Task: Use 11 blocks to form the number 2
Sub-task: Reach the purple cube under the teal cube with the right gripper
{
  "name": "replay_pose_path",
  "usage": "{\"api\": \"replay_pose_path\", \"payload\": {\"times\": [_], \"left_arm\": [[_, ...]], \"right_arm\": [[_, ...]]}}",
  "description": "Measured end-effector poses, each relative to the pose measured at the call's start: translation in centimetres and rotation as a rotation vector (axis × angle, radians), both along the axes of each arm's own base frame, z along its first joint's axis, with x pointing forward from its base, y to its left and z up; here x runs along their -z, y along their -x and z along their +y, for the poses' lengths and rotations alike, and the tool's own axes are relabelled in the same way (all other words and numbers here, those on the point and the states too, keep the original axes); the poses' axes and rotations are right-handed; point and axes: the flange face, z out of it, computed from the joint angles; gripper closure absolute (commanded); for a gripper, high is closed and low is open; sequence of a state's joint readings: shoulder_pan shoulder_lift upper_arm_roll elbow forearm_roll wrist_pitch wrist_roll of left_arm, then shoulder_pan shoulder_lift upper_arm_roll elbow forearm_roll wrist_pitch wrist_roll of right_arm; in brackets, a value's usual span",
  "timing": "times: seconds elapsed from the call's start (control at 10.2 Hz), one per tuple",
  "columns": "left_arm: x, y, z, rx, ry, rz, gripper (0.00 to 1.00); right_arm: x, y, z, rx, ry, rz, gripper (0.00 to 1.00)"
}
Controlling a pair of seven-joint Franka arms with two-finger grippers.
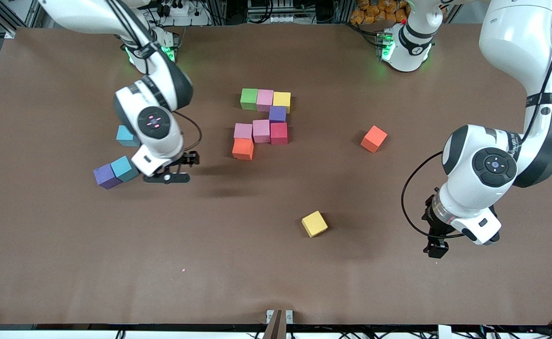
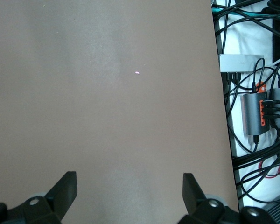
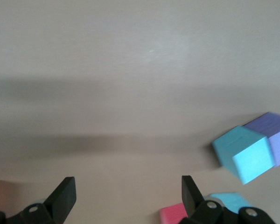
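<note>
Eight blocks of the number 2 (image 1: 263, 123) sit mid-tabletop (image 1: 276, 263): top row, purple link, middle row, an orange cube below. Five remain loose: an orange block (image 1: 374, 139), a yellow block (image 1: 314, 223), a purple block (image 1: 107, 176), two teal blocks. The right pincer (image 1: 174, 169), beside the digit, and the left pincer (image 1: 435, 242), near the yellow block, gape wide, empty.

Robotics lab: aluminium framing (image 1: 3, 16), cable clutter (image 2: 256, 121), brown-covered table (image 1: 276, 263).
</note>
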State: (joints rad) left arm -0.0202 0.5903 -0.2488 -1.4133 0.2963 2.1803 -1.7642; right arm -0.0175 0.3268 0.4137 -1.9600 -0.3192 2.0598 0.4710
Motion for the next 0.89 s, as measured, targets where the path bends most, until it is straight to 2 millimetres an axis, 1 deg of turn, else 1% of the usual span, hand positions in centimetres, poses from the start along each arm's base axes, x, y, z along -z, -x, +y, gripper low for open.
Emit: {"api": "replay_pose_path", "payload": {"times": [0.1, 0.2, 0.3, 0.39, 0.49, 0.59, 0.89], "left_arm": [[0.0, 0.0, 0.0, 0.0, 0.0, 0.0, 0.0], [0.0, 0.0, 0.1, -0.001, 0.0, 0.0, 0.0], [0.0, 0.0, 0.2, -0.003, 0.0, 0.0, 0.0], [0.0, -0.1, 0.3, -0.004, 0.0, 0.0, 0.0], [0.0, -0.1, 0.4, -0.005, -0.001, 0.0, 0.0], [0.0, -0.1, 0.4, -0.006, -0.001, 0.0, 0.0], [0.0, -0.1, 0.5, -0.007, -0.001, 0.0, 0.0]], "right_arm": [[0.2, -0.8, -2.5, -0.042, -0.016, 0.008, 0.0], [1.0, -1.3, -5.1, -0.089, -0.043, 0.002, 0.0], [2.8, -1.0, -7.6, -0.149, -0.08, -0.014, 0.0], [4.6, -0.3, -10.2, -0.215, -0.109, -0.02, 0.0], [5.7, 0.4, -12.8, -0.272, -0.124, -0.008, 0.0], [6.0, 0.7, -15.2, -0.334, -0.132, 0.009, 0.0], [5.3, 0.5, -21.3, -0.622, -0.152, 0.054, 0.0]]}}
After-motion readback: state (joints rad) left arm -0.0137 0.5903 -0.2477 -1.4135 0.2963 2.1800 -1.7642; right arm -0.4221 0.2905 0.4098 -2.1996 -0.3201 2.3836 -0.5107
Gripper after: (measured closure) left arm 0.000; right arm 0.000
